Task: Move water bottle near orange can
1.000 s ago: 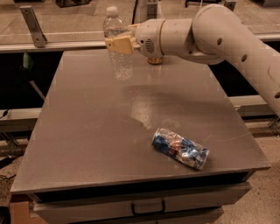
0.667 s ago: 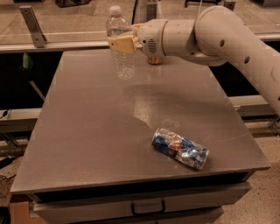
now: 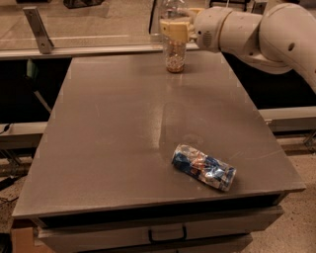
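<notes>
The water bottle (image 3: 172, 12) is clear plastic, and its top is cut off by the upper edge of the camera view. My gripper (image 3: 177, 28) is shut on its middle and holds it at the far edge of the grey table (image 3: 123, 128). The white arm (image 3: 256, 32) reaches in from the right. The orange can (image 3: 175, 57), speckled orange-copper, stands upright on the table directly behind the bottle and in line with it. I cannot tell whether the bottle touches the can.
A crushed blue, silver and red can (image 3: 203, 167) lies on its side near the table's front right. A metal bracket (image 3: 38, 29) stands behind the far left corner. A drawer with a handle (image 3: 165, 233) sits under the table's front edge.
My gripper has carried the water bottle to the right and up along the far edge. The orange can, hidden behind the gripper before, now shows through the bottle.
</notes>
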Motion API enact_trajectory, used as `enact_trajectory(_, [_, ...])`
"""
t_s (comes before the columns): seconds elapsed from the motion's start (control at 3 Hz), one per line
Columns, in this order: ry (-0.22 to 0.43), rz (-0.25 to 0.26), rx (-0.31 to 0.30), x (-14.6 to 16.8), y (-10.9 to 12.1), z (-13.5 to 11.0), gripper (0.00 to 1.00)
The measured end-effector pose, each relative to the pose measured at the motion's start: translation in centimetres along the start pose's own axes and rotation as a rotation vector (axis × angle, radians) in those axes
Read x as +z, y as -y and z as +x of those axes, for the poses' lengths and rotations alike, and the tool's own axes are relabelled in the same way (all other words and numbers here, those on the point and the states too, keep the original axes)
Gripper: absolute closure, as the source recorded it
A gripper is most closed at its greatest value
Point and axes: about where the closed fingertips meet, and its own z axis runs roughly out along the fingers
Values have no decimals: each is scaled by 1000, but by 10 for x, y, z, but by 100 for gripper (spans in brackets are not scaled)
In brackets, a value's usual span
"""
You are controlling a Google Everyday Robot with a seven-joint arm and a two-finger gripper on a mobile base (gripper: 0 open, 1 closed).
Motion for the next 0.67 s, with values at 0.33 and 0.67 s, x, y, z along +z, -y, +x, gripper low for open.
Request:
enact_trajectory(0.33, [-8, 83, -19, -16, 48, 4, 100])
enact_trajectory(0.67, [-33, 130, 15, -23, 84, 25, 100])
